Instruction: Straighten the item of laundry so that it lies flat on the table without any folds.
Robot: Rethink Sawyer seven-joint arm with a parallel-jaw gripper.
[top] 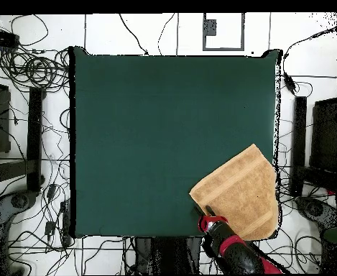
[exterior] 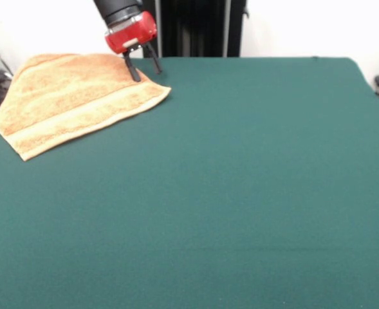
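a nubby orange-tan terry towel [exterior: 73,100], banded with woven stripes, lies skewed at a corner of the dark green felt worktop [exterior: 240,193]. the pincer [exterior: 144,69] stands spread wide, one black tip on the towel's edge.

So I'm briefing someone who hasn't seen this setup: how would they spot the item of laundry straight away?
Start with the big dark green table. In the front view, go to its far left corner, under the red and black gripper. The orange-tan towel lies there, the only light-coloured cloth on the green, with a woven band along its near edge.
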